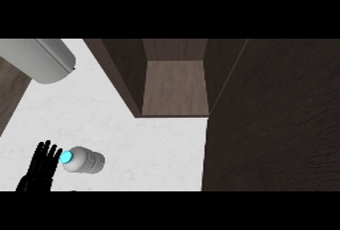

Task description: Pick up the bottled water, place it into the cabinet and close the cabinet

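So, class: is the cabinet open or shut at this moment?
Open. The cabinet shows its bare wooden inside, and its door is swung out at the view's right.

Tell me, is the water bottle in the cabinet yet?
Not yet. The bottled water stands on the white counter, beside the open left hand. The cabinet is open with nothing visible on its shelf. Grasping, placing and closing all remain.

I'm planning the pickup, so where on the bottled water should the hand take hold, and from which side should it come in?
Probably the ribbed body, below the blue cap. The bottled water seems to stand upright on the counter, seen from above with the cap on top, so its round sides are free. The left hand, fingers straight, is already just left of it, so coming in from the left and curling round the body looks simplest.
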Tool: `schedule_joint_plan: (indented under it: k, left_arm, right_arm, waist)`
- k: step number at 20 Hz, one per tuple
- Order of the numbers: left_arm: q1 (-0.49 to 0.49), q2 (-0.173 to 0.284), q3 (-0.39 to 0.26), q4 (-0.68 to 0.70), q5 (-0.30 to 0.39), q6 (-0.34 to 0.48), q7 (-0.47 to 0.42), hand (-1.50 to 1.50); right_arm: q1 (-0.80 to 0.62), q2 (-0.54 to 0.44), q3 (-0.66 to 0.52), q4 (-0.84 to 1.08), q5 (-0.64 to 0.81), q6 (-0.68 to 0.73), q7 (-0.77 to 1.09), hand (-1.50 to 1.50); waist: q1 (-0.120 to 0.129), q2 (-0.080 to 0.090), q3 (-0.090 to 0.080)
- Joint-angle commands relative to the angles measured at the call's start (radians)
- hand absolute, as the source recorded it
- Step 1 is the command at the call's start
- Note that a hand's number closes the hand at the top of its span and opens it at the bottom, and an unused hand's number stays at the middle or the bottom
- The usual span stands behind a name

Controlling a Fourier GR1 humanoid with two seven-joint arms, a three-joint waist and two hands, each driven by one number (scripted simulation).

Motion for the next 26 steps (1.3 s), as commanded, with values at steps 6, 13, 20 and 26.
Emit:
schedule_joint_plan:
  k: [6,13,20,26]
  left_arm:
    - [-0.167,0.043,0.029,0.321,-0.022,-0.060,-0.118,-1.50]
    - [-0.271,0.058,0.023,0.621,-0.089,-0.122,-0.330,-1.50]
    - [-0.370,0.046,0.029,0.710,-0.077,-0.135,-0.342,-1.50]
    - [-0.350,0.029,0.032,0.706,-0.026,-0.233,-0.305,-1.50]
  right_arm:
    - [0.055,0.013,0.070,0.025,0.073,-0.020,-0.070,-1.50]
    - [0.015,-0.036,-0.011,-0.006,-0.032,0.007,-0.016,-1.50]
    - [-0.082,-0.024,-0.050,0.102,-0.036,0.001,-0.037,-1.50]
    - [-0.040,-0.025,-0.016,0.032,-0.030,-0.010,-0.016,-1.50]
  waist:
    - [-0.002,0.000,0.000]
    - [-0.004,0.001,-0.001]
    - [-0.005,0.004,-0.001]
    - [-0.008,0.004,-0.002]
